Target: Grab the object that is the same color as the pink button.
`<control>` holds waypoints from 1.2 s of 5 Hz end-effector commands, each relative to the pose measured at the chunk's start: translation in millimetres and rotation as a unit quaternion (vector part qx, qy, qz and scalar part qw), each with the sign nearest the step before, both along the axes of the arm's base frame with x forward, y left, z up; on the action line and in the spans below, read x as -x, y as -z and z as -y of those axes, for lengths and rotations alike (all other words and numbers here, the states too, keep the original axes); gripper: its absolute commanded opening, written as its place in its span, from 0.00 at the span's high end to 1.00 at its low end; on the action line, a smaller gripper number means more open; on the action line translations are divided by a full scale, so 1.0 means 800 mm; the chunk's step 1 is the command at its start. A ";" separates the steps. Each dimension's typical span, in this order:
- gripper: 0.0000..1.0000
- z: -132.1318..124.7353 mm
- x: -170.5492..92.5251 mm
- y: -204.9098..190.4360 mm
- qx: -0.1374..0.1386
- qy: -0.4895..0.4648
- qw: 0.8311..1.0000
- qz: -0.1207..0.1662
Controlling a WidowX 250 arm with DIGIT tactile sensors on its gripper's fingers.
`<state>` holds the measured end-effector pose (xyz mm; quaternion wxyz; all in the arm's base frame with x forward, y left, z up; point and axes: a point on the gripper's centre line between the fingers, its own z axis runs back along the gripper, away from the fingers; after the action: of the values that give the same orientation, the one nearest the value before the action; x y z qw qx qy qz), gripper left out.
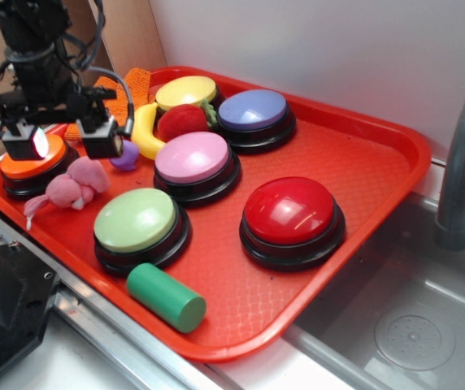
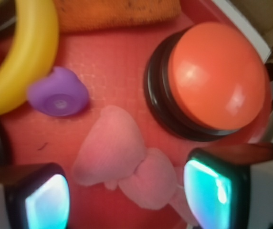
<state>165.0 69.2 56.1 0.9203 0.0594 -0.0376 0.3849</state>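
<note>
A green cylinder (image 1: 166, 297) lay nearest, at 6 o'clock on the red tray (image 1: 354, 162), just in front of the green button (image 1: 139, 223). At 3 o'clock from that button sat the red button (image 1: 291, 215). Farther back, near the tray's middle, stood the pink button (image 1: 193, 161). At 9 o'clock from it lay the pink plush toy (image 1: 71, 188), lumpy, its thin tail trailing toward the tray's left edge.

The gripper (image 1: 63, 140) hung just above the toy with its 2 fingers (image 2: 38, 200) spread wide, 1 to either side, pinching nothing. In the wrist view the toy (image 2: 120, 160) lay between the pads, apart from both. Just beyond it sat the orange button (image 2: 217, 76) and a small purple knob toy (image 2: 59, 93), which touched a yellow banana (image 2: 24, 52).

Toward 12 o'clock came the red strawberry (image 1: 184, 120), the yellow button (image 1: 185, 91), the blue-lavender button (image 1: 254, 112) and an orange cloth (image 1: 131, 88).
</note>
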 end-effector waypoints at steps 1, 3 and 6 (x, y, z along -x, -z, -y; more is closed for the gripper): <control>0.00 -0.008 0.014 0.025 0.024 -0.040 0.999 0.001; 0.00 -0.017 0.018 0.047 0.026 -0.048 0.998 -0.009; 1.00 -0.013 0.019 0.040 0.052 -0.039 0.998 0.010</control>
<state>152.9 71.5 19.5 0.9113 0.0084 -0.0108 0.4116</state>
